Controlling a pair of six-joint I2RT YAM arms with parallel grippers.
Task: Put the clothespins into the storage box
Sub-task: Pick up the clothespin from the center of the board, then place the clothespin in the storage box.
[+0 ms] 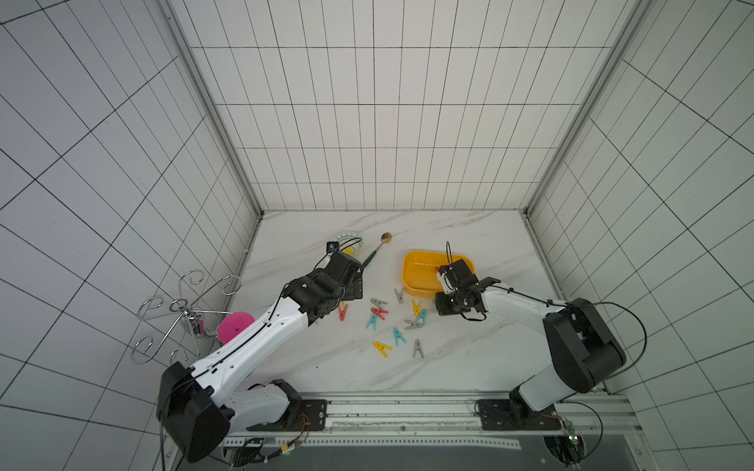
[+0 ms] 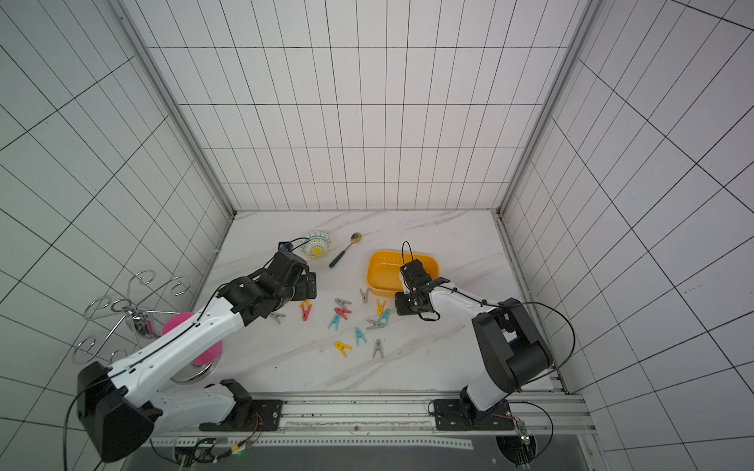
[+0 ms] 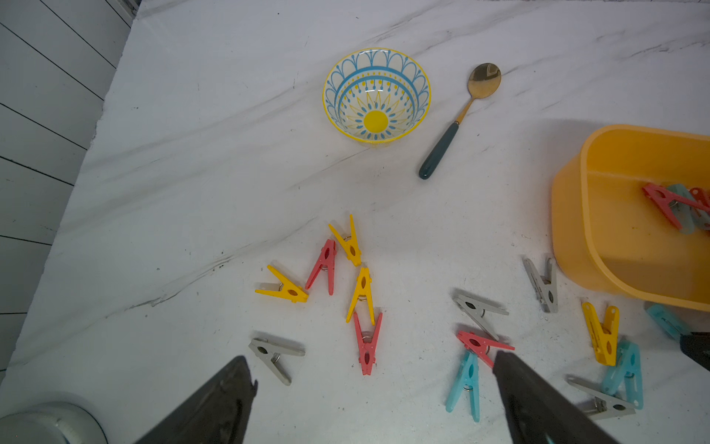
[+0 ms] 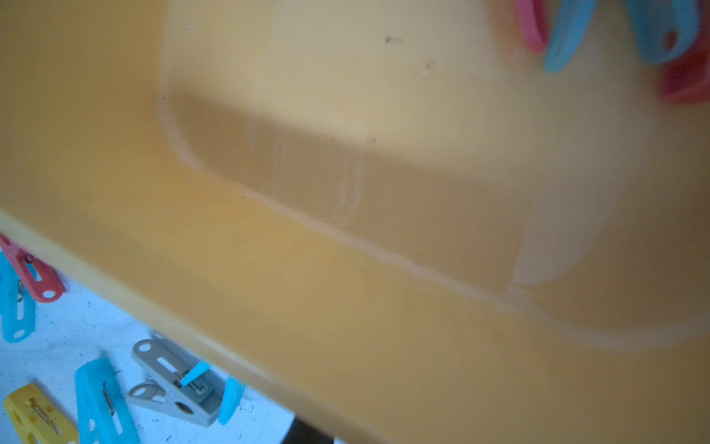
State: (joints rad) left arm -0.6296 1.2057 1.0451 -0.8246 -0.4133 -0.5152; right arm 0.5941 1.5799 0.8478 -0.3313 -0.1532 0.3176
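Left wrist view looks down between the two dark fingers (image 3: 538,403) of the left hand (image 3: 372,357), which is spread wide and empty above loose pegs (image 3: 363,292), probably to line up a pick. The pegs are small A-shaped plastic clips with wire springs, in red, yellow, teal and grey, lying flat on the marbled bench (image 3: 192,192). A few lie in the box (image 3: 599,215), a smooth yellow tub with rounded corners. In both top views the right hand (image 1: 446,274) is down low by the near rim of the box. It is nearly closed, but whether it holds a peg, I cannot tell. A patterned bowl (image 3: 376,96) and a spoon (image 3: 457,127) sit apart.
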